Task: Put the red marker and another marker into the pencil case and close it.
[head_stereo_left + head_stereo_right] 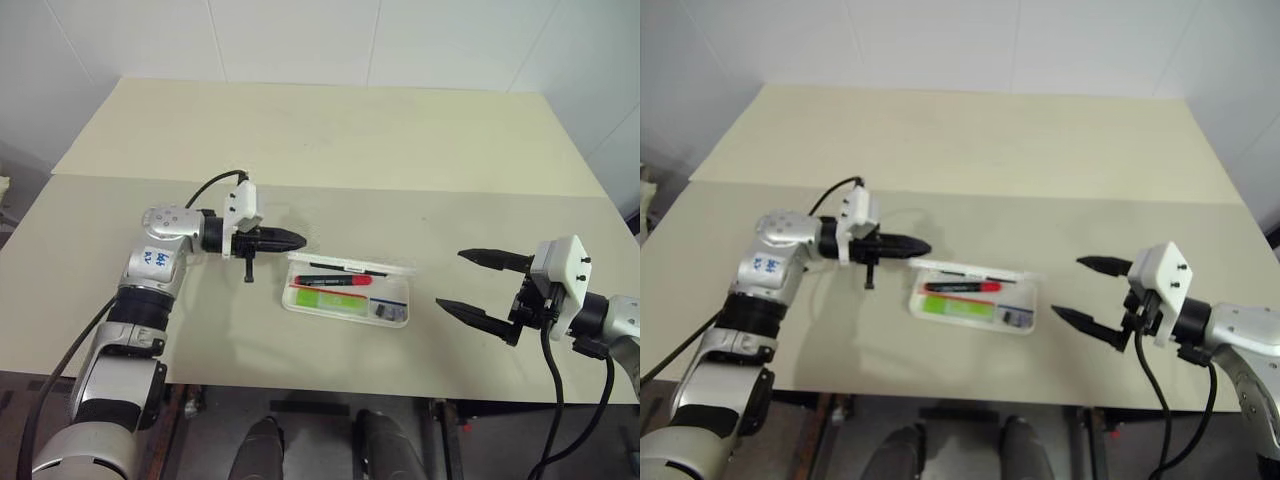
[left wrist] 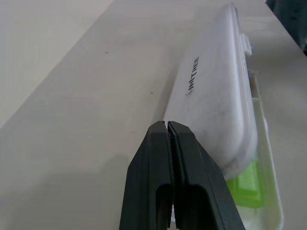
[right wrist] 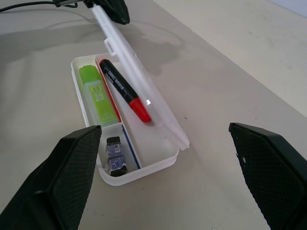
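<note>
2 markers lie inside the pencil case [image 1: 347,297] at frame centre: the red marker [image 1: 335,281] behind, the green highlighter [image 1: 333,299] in front. Its half-raised lid [image 3: 139,81] hides the tray's far edge. My left gripper [image 1: 293,240], clenched and empty, sits at the lid's left end; contact is unclear. My right gripper [image 1: 478,284] hangs released, lower right. Beige table [image 1: 330,140], white wall [image 1: 300,40].
</note>
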Controlling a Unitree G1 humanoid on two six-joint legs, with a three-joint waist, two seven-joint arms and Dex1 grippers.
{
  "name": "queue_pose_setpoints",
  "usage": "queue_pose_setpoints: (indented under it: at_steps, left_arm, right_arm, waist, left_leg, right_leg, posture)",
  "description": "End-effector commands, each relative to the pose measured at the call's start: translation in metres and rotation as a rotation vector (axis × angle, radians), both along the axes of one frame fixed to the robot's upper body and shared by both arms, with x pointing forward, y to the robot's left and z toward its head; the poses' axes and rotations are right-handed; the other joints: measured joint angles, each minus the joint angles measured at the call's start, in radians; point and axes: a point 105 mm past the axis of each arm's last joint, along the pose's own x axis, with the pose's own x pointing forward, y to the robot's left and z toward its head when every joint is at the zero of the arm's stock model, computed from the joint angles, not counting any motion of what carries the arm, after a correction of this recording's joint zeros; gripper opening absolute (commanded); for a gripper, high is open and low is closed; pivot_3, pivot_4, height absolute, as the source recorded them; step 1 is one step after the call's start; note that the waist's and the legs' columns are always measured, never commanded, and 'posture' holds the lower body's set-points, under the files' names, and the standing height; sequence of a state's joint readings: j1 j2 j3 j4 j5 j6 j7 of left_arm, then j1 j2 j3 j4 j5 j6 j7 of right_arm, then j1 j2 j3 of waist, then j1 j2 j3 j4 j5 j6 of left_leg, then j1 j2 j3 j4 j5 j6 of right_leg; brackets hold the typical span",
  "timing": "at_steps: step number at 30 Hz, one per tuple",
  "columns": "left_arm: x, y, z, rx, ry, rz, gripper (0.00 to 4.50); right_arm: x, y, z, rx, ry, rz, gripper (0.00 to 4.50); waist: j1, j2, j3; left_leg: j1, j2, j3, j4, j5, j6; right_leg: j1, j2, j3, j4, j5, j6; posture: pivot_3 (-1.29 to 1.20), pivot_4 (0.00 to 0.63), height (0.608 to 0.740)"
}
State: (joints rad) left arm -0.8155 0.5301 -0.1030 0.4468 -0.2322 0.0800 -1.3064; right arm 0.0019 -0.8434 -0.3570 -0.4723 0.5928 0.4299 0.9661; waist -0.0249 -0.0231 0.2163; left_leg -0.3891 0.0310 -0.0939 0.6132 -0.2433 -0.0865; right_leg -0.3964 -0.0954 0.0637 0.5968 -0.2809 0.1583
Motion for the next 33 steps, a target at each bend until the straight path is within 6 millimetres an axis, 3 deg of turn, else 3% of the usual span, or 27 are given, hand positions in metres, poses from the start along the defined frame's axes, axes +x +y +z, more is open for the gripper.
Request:
queue_pose_setpoints:
  at_steps: [1,10,13,15,29,33]
  left_arm:
    - [-0.013,-0.007,-0.004,0.056,0.016,-0.087,0.02]
    - [-0.031,-0.022,-0.026,0.114,0.122,-0.163,0.02]
    - [-0.027,-0.022,-0.051,0.223,0.144,-0.082,0.02]
    - [-0.027,-0.023,-0.057,0.237,0.161,-0.062,0.02]
    - [-0.031,-0.030,-0.059,0.292,0.173,-0.073,0.02]
    - [-0.033,-0.040,-0.057,0.285,0.180,-0.094,0.02]
  right_arm:
    - [-0.003,0.007,0.008,0.001,-0.055,0.019,4.50]
    - [-0.002,0.007,0.008,0.004,-0.060,0.007,4.50]
    - [-0.002,0.010,0.007,0.012,-0.062,0.008,4.50]
    - [-0.003,0.012,0.007,0.015,-0.064,0.009,4.50]
    - [-0.003,0.017,0.004,0.035,-0.068,0.006,4.50]
    - [-0.001,0.018,0.002,0.040,-0.067,0.009,4.50]
  waist:
    - [0.000,0.000,0.000]
    - [-0.001,0.000,0.000]
    - [-0.001,0.000,0.000]
    - [0.000,0.000,0.000]
    - [0.000,-0.001,-0.001]
    - [0.001,-0.001,-0.001]
  left_leg:
    - [0.000,0.000,0.000,0.000,0.000,0.000]
    - [0.000,0.000,0.000,0.000,0.000,0.000]
    - [0.001,0.000,0.000,0.000,0.000,0.000]
    - [0.001,0.000,0.000,0.000,0.000,0.000]
    - [0.002,0.000,0.000,0.001,0.000,0.000]
    - [0.002,0.000,0.000,0.001,0.000,0.000]
  right_leg:
    - [0.000,0.000,0.000,0.000,0.000,0.000]
    - [0.000,0.000,0.000,0.001,0.000,0.000]
    - [0.000,0.000,0.000,0.001,0.000,0.000]
    - [0.000,0.000,0.000,0.001,0.000,0.000]
    - [0.002,0.000,0.000,0.000,-0.002,-0.004]
    - [0.002,0.000,0.000,0.000,-0.002,-0.004]
  posture:
    - [0.00,0.150,0.740]
    - [0.00,0.150,0.740]
    - [0.00,0.150,0.740]
    - [0.00,0.150,0.740]
    - [0.00,0.150,0.740]
    - [0.00,0.150,0.740]
